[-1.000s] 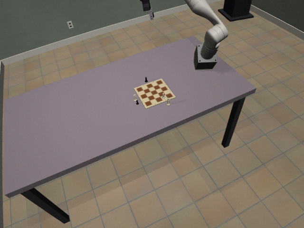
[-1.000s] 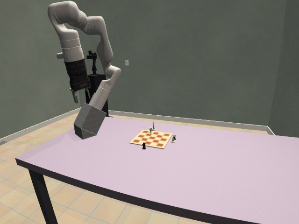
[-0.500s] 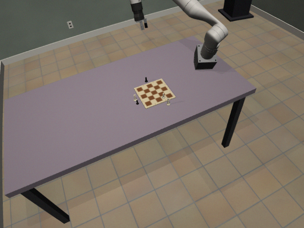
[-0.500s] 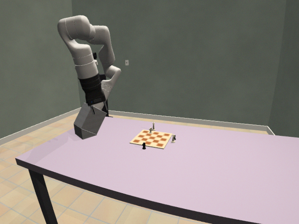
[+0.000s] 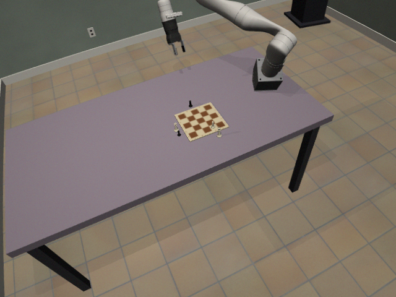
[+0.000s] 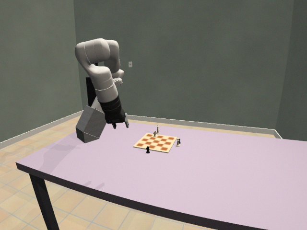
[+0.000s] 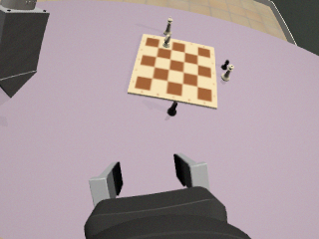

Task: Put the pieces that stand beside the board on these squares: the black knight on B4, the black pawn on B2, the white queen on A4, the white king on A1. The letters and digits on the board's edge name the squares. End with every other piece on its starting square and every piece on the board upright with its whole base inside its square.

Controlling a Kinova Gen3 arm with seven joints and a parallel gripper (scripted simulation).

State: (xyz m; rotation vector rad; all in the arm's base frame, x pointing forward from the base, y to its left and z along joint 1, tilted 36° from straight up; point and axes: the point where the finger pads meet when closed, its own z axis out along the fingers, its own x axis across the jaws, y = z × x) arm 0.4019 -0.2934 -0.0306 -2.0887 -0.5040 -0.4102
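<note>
The small chessboard [image 5: 198, 135] [image 6: 162, 146] [image 7: 150, 86] lies mid-table. A black piece [image 5: 190, 103] [image 6: 147, 149] [image 7: 171, 111], seemingly the knight, stands off the board on the side nearest my gripper. A white piece [image 5: 175, 127] [image 6: 178, 142] [image 7: 226, 74] and a small black pawn [image 5: 178, 133] [image 7: 226, 64] stand together off one side. A tall white piece [image 5: 219, 132] [image 6: 157, 129] [image 7: 169, 26] stands off the far edge. Another white piece [image 5: 212, 124] [image 6: 154, 133] [image 7: 166, 42] stands on the board. My gripper [image 5: 178, 49] [image 6: 121, 124] [image 7: 148, 169] is open and empty, high above the table, well short of the board.
The arm's grey base [image 5: 268, 78] [image 6: 90, 123] [image 7: 20, 40] is bolted to the purple table [image 5: 96, 153] near one end. A black pedestal [image 5: 307, 12] stands on the tiled floor beyond the table.
</note>
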